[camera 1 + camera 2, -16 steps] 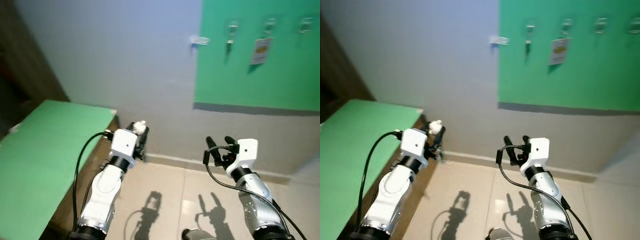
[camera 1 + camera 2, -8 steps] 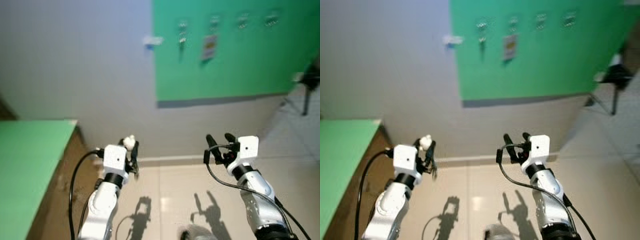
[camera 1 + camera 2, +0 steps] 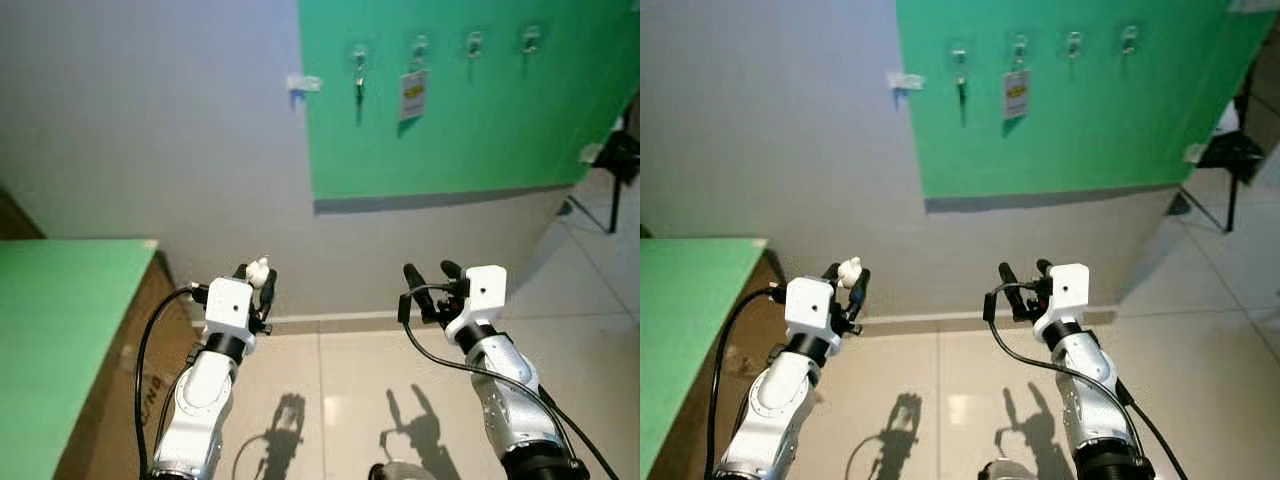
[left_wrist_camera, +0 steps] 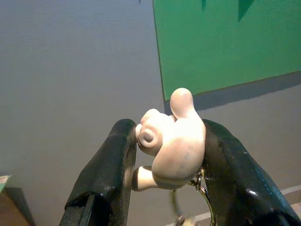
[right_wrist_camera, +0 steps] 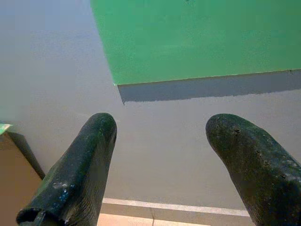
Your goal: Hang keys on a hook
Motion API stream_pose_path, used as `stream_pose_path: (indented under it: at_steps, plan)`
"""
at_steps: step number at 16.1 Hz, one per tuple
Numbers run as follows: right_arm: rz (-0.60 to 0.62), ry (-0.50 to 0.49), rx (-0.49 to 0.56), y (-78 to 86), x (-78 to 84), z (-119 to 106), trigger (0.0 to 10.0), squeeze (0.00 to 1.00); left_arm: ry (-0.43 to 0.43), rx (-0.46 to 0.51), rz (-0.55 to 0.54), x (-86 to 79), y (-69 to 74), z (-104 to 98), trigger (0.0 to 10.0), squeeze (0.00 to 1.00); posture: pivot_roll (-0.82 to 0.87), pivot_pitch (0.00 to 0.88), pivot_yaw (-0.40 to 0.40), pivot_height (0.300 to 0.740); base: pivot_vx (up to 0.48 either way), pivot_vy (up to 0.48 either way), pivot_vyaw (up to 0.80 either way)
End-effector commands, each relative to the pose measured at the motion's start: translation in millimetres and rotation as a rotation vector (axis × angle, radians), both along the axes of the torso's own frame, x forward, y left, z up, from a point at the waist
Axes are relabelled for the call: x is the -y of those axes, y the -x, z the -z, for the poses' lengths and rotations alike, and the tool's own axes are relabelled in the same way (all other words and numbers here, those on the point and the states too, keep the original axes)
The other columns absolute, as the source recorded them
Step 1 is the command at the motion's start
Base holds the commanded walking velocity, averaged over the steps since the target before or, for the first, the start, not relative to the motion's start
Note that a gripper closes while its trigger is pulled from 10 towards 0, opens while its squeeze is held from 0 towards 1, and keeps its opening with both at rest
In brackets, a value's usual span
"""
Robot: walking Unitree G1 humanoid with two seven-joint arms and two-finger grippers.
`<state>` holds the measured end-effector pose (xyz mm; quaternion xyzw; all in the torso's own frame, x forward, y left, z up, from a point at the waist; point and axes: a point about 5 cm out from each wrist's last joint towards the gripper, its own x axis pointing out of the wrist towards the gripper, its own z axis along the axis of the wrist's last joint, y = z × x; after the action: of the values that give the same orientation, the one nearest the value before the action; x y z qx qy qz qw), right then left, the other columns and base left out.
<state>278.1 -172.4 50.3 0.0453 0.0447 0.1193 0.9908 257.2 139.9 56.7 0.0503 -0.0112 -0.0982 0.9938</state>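
Note:
My left gripper (image 3: 258, 280) is shut on a cream animal-shaped keychain figure (image 4: 170, 136); its metal ring and keys (image 4: 200, 186) dangle below the fingers. It is held low in front of the grey wall, well below the hooks. High on the green wall panel (image 3: 460, 110) runs a row of several metal hooks: one hook (image 3: 358, 55) carries a dark key, another hook (image 3: 418, 48) a yellow-and-white tag (image 3: 411, 95), and two further right, such as the hook (image 3: 474, 42), look bare. My right gripper (image 3: 427, 279) stands open with nothing between its fingers (image 5: 77, 174).
A green-topped table (image 3: 60, 330) with a brown side stands at my left. A piece of whitish tape is stuck at the left edge of the panel. A dark stand (image 3: 615, 165) is at the far right. Pale tiled floor (image 3: 340, 400) lies ahead.
The camera has swung right and steadied, so the green panel and hooks now sit more central and sharp. Both arms keep their pose; the left gripper still holds the keychain.

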Motion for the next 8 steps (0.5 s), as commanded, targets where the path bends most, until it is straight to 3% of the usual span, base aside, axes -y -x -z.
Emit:
stream_pose_path:
  at_steps: [1, 8]
  plan:
    - [0.000, 0.013, 0.006, 0.5, -1.1, -0.6, 10.0, 0.00, -0.011, 0.023, 0.017, 2.6, -1.9, -5.6, 0.0, 0.00, -0.20, 0.000, 0.080, 0.740, 0.000, 0.000, 0.00]
    - [-0.005, 0.009, 0.006, -0.3, -1.7, -1.0, 10.0, 0.00, -0.029, 0.036, 0.021, 1.7, -2.3, -7.5, 0.0, 0.00, -0.20, 0.000, 0.076, 0.740, 0.000, 0.000, 0.00]
